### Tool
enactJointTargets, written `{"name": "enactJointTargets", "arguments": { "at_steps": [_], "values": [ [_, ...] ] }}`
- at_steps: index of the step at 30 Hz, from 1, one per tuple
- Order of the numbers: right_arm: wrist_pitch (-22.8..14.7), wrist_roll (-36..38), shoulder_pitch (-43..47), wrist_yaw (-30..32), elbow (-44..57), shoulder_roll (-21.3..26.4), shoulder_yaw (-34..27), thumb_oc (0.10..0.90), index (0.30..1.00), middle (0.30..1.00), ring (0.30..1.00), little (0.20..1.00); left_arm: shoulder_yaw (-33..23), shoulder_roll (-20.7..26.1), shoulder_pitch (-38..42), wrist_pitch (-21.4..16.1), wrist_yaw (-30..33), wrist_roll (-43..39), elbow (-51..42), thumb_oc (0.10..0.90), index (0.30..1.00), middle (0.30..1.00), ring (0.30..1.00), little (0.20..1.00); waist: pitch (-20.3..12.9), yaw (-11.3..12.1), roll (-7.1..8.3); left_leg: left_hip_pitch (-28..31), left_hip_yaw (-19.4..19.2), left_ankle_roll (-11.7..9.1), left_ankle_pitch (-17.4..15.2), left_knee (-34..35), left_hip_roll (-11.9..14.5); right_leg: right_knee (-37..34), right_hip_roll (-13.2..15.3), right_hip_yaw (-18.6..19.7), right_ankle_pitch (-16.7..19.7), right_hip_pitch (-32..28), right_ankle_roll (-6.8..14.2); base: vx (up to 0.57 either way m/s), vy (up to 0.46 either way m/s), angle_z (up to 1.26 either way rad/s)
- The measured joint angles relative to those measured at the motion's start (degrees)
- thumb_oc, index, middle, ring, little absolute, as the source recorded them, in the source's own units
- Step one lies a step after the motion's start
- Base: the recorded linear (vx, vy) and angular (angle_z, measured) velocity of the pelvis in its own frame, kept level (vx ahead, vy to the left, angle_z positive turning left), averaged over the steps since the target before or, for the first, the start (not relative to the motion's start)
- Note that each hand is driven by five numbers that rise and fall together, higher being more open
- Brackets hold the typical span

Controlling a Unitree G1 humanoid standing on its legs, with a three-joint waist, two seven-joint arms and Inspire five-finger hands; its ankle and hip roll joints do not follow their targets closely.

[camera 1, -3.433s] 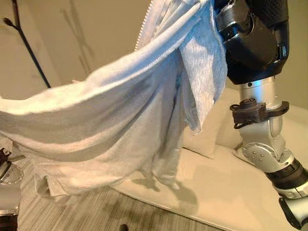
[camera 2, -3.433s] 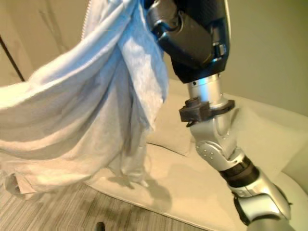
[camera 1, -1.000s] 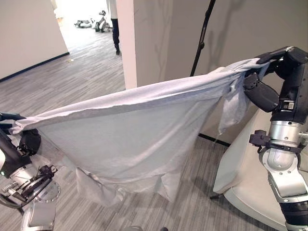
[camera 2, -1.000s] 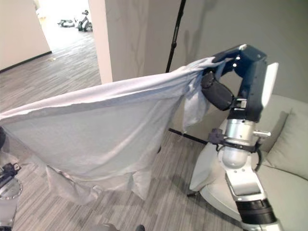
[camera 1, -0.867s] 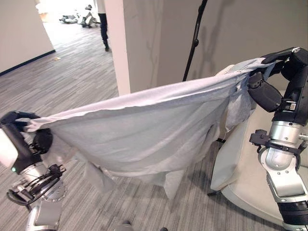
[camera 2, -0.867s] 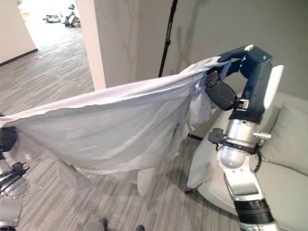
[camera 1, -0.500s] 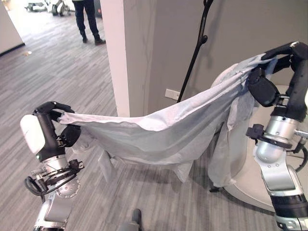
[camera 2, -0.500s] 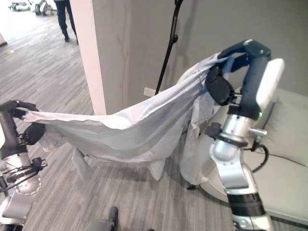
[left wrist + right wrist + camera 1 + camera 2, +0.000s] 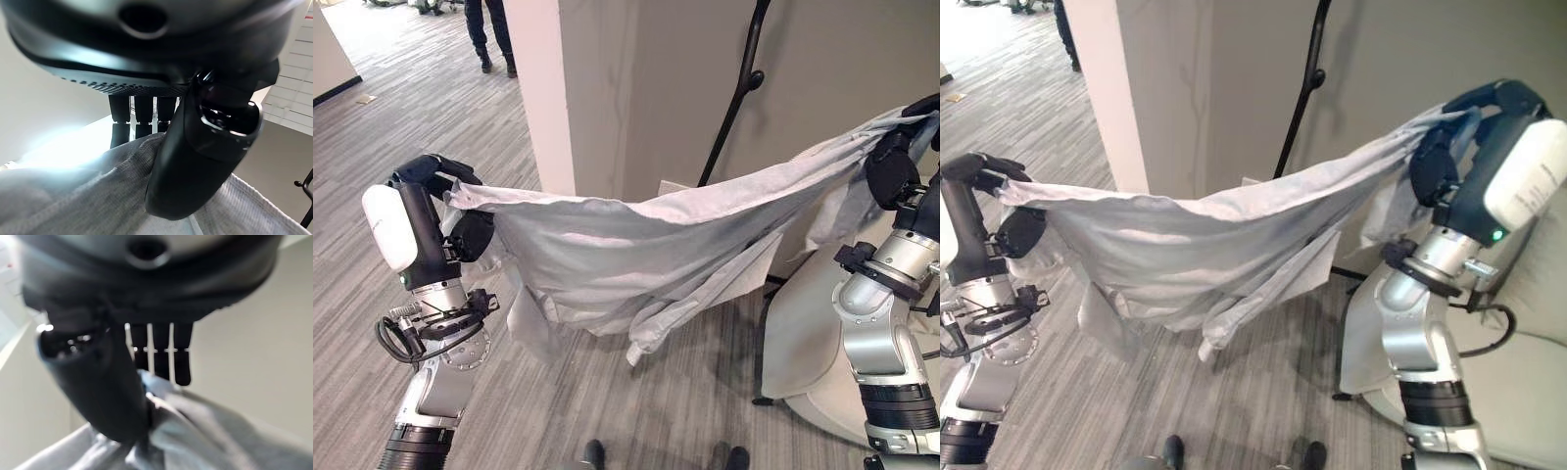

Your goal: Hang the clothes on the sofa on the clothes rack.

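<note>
Before grey wall [image 9: 862, 59], both robot hands stretch pale garment [image 9: 636, 245].

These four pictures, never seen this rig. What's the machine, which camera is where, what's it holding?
It is a two-armed humanoid robot. Two pictures come from the stereo camera on its head; the other two are close-ups from a camera on each wrist. The left hand and the right hand each pinch one end of a pale grey garment, stretched between them above the striped floor. Behind it stand the black clothes rack pole and, to the right, a light sofa. A person's legs show far back.
</note>
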State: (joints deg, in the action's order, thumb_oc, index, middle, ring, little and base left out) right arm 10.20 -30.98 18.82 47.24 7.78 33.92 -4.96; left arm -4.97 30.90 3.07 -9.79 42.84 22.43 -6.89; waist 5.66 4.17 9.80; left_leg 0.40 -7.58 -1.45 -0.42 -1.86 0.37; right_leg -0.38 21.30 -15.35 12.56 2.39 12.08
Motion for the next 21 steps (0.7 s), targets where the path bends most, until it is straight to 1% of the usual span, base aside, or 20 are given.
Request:
{"name": "enactJointTargets", "arguments": {
  "at_steps": [1,2,3,4,5,6,8,9,10,11,12,13,14,15,16,17,18,19,20,21],
  "values": [
    [-0.6,-1.1,0.3,0.0,0.1,0.2,0.0,0.400,0.300,0.300,0.300,0.300,-1.6,-0.1,-2.2,-0.1,0.4,0.0,-1.2,0.400,0.300,0.300,0.300,0.300,-1.4,0.8,1.74,0.7,-0.6,-1.7,-0.5,0.6,0.9,-0.7,-1.7,-2.5,-3.0,-0.3,-1.3,0.22,-0.341,-0.41],
    [-1.2,-1.7,0.9,0.2,0.0,0.8,-0.1,0.400,0.300,0.300,0.300,0.300,-2.0,-1.2,-3.8,-0.2,0.9,-0.4,-1.3,0.400,0.300,0.300,0.300,0.300,-1.4,0.7,0.32,1.1,-0.6,-2.7,-0.4,0.6,3.7,-0.7,-4.5,-2.6,-3.4,-0.8,-1.8,0.18,-0.336,-0.36],
    [-1.2,-1.6,0.9,0.2,-0.1,1.5,-0.1,0.400,0.300,0.300,0.300,0.300,-2.0,-1.7,-4.8,-0.2,0.4,-1.2,-1.3,0.400,0.300,0.300,0.300,0.300,-1.7,0.2,-0.95,1.4,0.7,-3.5,0.1,1.1,5.9,-0.6,-7.0,-3.1,-3.5,-1.1,-2.0,0.15,-0.290,-0.15],
    [-1.2,-1.5,1.1,0.2,-0.3,2.3,0.0,0.400,0.300,0.300,0.300,0.300,-1.9,-1.7,-5.3,-0.2,0.3,-1.8,-1.3,0.400,0.300,0.300,0.300,0.300,-1.8,-0.1,-1.70,1.8,1.7,-3.8,0.3,1.6,7.8,-0.6,-8.7,-3.2,-3.8,-1.2,-2.4,0.14,-0.266,-0.23],
    [-1.5,-1.5,1.6,0.3,-0.4,4.2,0.0,0.400,0.300,0.300,0.300,0.300,-2.2,-1.7,-5.3,-0.2,0.3,-2.2,-1.3,0.400,0.300,0.300,0.300,0.300,-1.7,-0.1,-2.21,2.8,2.1,-4.7,0.9,2.1,10.7,-1.1,-12.2,-3.2,-4.9,-1.8,-4.2,0.14,-0.281,-0.41],
    [-2.4,-1.5,2.7,0.6,-0.7,5.0,0.0,0.400,0.300,0.300,0.300,0.300,-2.3,-1.7,-5.3,-0.2,0.3,-2.2,-1.5,0.400,0.300,0.300,0.300,0.300,-1.7,-0.5,-2.24,3.6,2.2,-5.4,1.3,1.9,13.0,-2.2,-14.8,-3.3,-5.8,-2.8,-5.7,0.19,-0.362,-0.47],
    [-4.6,-0.7,6.9,2.1,-4.7,5.1,1.6,0.400,0.300,0.300,0.300,0.300,-2.9,-1.7,-3.9,-0.1,0.3,-3.4,-1.6,0.400,0.300,0.300,0.300,0.300,-1.6,-1.4,-2.41,2.9,4.1,-8.5,3.2,-1.3,16.9,-2.4,-19.0,-3.8,-7.2,-3.9,-7.8,0.25,-0.412,-0.20],
    [-5.5,0.5,8.7,1.9,-6.5,5.2,3.5,0.400,0.300,0.300,0.300,0.300,-3.8,-1.9,-1.9,0.1,0.6,-4.9,-1.0,0.400,0.300,0.300,0.300,0.300,-1.6,-1.7,-2.45,2.1,4.5,-9.4,3.7,-4.1,18.7,-2.5,-20.9,-5.0,-8.5,-5.0,-9.7,0.25,-0.324,0.09],
    [-6.6,1.4,8.8,1.6,-6.2,6.1,4.6,0.400,0.300,0.300,0.300,0.300,-4.8,-1.7,2.1,0.5,1.0,-5.6,1.1,0.400,0.300,0.300,0.300,0.300,-1.6,-1.3,-2.41,-0.1,4.2,-9.4,3.9,-8.0,20.5,-3.3,-22.2,-5.2,-9.5,-6.0,-11.0,0.19,-0.265,0.18],
    [-8.1,2.4,9.6,0.9,-5.7,7.3,6.4,0.400,0.300,0.300,0.300,0.300,-6.2,-1.0,5.9,1.4,2.0,-7.2,3.0,0.400,0.300,0.300,0.300,0.300,-1.5,-1.0,-2.58,-2.0,2.6,-8.2,5.3,-11.3,22.0,-4.0,-23.9,-5.8,-10.3,-6.4,-12.3,0.14,-0.197,0.08],
    [-8.6,2.9,11.0,-0.2,-5.6,8.4,9.6,0.400,0.300,0.300,0.300,0.300,-7.8,-0.9,7.2,1.5,3.0,-8.1,4.1,0.400,0.300,0.300,0.300,0.300,-1.5,-0.4,-2.76,-4.1,2.4,-8.3,6.5,-16.0,22.2,-4.0,-24.4,-4.9,-11.1,-6.8,-14.7,0.08,-0.109,0.02],
    [-9.0,3.6,11.7,-1.9,-4.6,10.3,12.5,0.400,0.300,0.300,0.300,0.300,-7.8,-0.8,9.7,1.4,3.5,-8.9,6.7,0.400,0.300,0.300,0.300,0.300,-1.3,-0.5,-1.87,-10.0,7.3,-9.2,0.5,-22.0,18.2,-4.3,-22.9,-4.5,-11.9,-6.5,-15.8,0.06,0.005,-0.19],
    [-10.3,3.8,12.9,-4.4,-4.6,11.5,14.6,0.400,0.300,0.300,0.300,0.300,-7.6,-0.4,11.8,2.3,3.7,-9.4,9.8,0.400,0.300,0.300,0.300,0.300,-1.1,0.1,-1.48,-10.8,10.7,-8.1,-3.5,-16.5,11.9,-4.5,-21.1,-4.2,-11.5,-6.4,-15.2,0.07,0.040,-0.16],
    [-10.7,4.6,13.4,-6.1,-5.0,11.9,16.4,0.400,0.300,0.300,0.300,0.300,-7.0,0.5,14.1,3.3,3.1,-10.4,10.6,0.400,0.300,0.300,0.300,0.300,-1.3,0.1,-2.22,-12.0,8.5,-7.1,-3.4,-9.6,7.6,-4.6,-21.0,-4.4,-11.6,-6.9,-15.1,0.06,0.049,-0.30],
    [-10.7,5.3,13.9,-6.6,-5.7,11.9,17.0,0.400,0.300,0.300,0.300,0.300,-5.6,2.8,16.6,3.3,3.0,-10.7,11.5,0.400,0.300,0.300,0.300,0.300,-1.2,0.2,-2.15,-14.4,7.9,-7.0,-1.5,-6.0,5.9,-4.7,-21.4,-4.0,-11.7,-7.1,-15.0,0.12,0.054,-0.23],
    [-11.2,5.4,17.1,-6.2,-10.5,11.8,18.9,0.400,0.300,0.300,0.300,0.300,-3.4,5.4,20.5,2.6,3.0,-10.9,15.6,0.400,0.300,0.300,0.300,0.300,-1.0,-0.1,-2.09,-17.7,8.8,-7.2,0.2,-4.4,5.4,-4.9,-21.5,-2.9,-12.6,-7.1,-15.2,0.18,0.082,-0.18],
    [-10.8,6.5,24.7,-5.7,-21.2,11.8,25.0,0.400,0.300,0.300,0.300,0.300,0.6,8.1,27.7,2.7,2.9,-11.2,24.8,0.400,0.300,0.300,0.300,0.300,-0.7,-0.3,-2.39,-21.7,12.8,-9.1,2.7,-1.0,4.8,-4.9,-22.0,-1.7,-14.0,-7.7,-15.1,0.41,0.247,-0.61],
    [-10.4,7.9,34.8,-7.4,-33.9,12.0,32.2,0.400,0.300,0.300,0.300,0.300,3.2,12.6,35.1,4.1,3.0,-13.4,32.3,0.400,0.300,0.300,0.300,0.300,0.6,0.8,-4.30,-23.8,14.3,-9.2,3.5,4.1,6.0,-5.3,-23.3,0.2,-16.2,-11.8,-12.8,0.42,0.273,-0.75],
    [-10.3,8.2,34.8,-7.4,-34.1,12.3,32.0,0.400,0.300,0.300,0.300,0.300,3.2,14.2,35.3,4.0,3.0,-13.3,32.3,0.400,0.300,0.300,0.300,0.300,0.4,1.0,-4.29,-22.5,13.8,-7.6,2.9,2.3,5.8,-5.3,-22.4,0.9,-16.8,-13.0,-12.3,0.43,0.324,-1.32],
    [-10.6,8.6,34.8,-7.8,-34.3,13.4,32.3,0.400,0.300,0.300,0.300,0.300,2.2,16.7,34.9,3.7,8.5,-11.4,31.9,0.400,0.300,0.300,0.300,0.300,-0.1,1.7,-3.32,-21.3,10.3,-3.8,4.2,-5.1,4.5,-4.5,-19.9,3.3,-18.8,-15.3,-8.9,0.21,0.193,-0.80]
  ]
}}
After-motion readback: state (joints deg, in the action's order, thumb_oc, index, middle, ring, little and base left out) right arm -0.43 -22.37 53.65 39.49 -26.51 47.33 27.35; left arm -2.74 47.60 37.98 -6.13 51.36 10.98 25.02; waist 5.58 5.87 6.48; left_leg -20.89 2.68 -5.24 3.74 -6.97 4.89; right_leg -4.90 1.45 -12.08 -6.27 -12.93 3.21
